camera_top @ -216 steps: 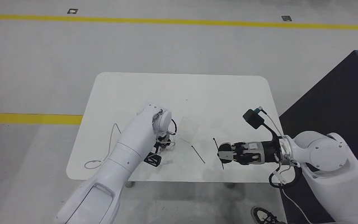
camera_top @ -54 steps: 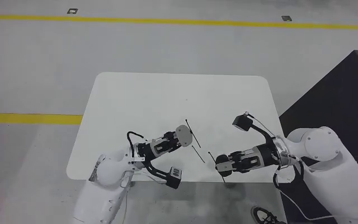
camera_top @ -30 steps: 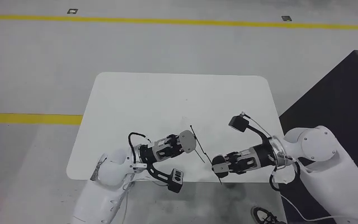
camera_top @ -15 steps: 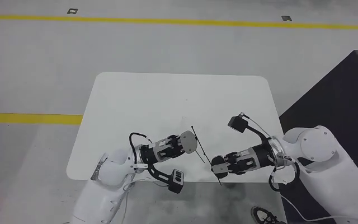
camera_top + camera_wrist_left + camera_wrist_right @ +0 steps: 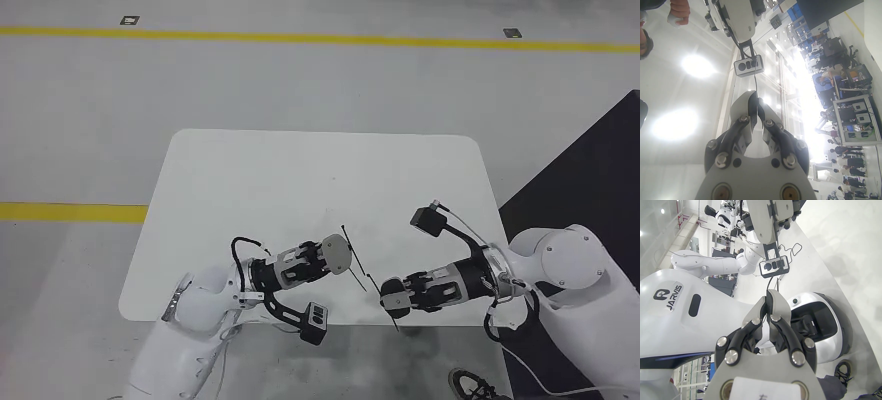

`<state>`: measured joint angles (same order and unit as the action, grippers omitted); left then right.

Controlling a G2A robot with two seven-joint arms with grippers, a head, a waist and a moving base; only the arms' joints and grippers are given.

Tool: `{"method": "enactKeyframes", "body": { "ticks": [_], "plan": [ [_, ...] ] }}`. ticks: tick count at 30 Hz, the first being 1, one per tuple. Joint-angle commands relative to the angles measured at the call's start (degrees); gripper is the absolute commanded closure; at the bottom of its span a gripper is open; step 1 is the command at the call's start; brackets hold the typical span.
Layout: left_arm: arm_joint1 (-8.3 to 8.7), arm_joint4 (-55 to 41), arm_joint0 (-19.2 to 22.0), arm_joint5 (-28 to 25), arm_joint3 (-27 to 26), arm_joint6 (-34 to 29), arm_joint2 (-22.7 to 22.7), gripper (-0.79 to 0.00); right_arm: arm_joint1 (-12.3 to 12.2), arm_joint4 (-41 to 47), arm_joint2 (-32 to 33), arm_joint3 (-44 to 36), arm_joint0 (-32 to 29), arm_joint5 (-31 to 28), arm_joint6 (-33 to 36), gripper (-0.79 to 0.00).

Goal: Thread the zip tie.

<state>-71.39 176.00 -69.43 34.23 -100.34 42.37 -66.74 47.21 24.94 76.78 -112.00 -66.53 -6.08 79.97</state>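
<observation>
Left gripper [image 5: 343, 256]: fingers pressed together, pinching the left tie; held over the near part of the table, facing the right gripper.
Left tie [image 5: 359, 273]: thin black strip, slanted in the top view. One end points toward the table's middle, the other runs down toward the right gripper.
Right gripper [image 5: 383, 292]: fingers pressed together, pinching the right tie; held over the table's near edge.
Right tie [image 5: 393, 318]: thin black strip. Its longer part runs up from the fingertips toward the left tie, and a short end juts from the fingertips in the right wrist view.
Gap: lower end of the left tie just beside the right tie's upper end; contact cannot be told.
Table [image 5: 300, 170]: white, rounded corners.
Floor [image 5: 300, 90]: grey, with yellow lines.
</observation>
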Motion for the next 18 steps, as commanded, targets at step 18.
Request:
{"method": "enactKeyframes", "body": {
  "ticks": [18],
  "plan": [
    [0.99,0.0,0.4,-0.1,-0.3,-1.2,1.0,0.000,-0.1,-0.3,-0.4,-0.1,0.4,0.2,-0.8,0.000]
  ]
}}
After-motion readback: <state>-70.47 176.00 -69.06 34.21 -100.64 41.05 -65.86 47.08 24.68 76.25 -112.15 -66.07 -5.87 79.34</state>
